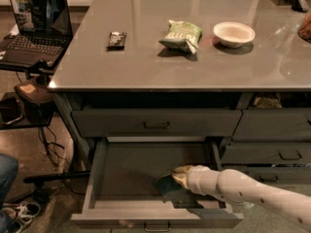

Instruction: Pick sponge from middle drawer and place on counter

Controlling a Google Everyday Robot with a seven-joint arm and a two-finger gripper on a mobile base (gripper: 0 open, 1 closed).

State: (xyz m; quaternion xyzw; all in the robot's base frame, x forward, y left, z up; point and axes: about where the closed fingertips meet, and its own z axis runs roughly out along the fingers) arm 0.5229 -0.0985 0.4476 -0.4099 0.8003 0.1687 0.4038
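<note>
The gripper [181,177] is seen low inside the open middle drawer [131,171], holding the dark green sponge [164,184] above the drawer floor; whether the sponge is pinched firmly cannot be told. If poorly held, it could be dropped before the counter [146,67] is reached.

Gripper [181,177] low in the middle drawer [129,166]; its floor bare leftward, closed drawer front [155,123] overhead

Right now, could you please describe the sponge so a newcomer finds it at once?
Under the counter, one drawer stands open. Above its floor, right of middle, hangs the sponge, held by the gripper. It is small and dark green, unlike the larger pale-green bag up on the counter.
</note>
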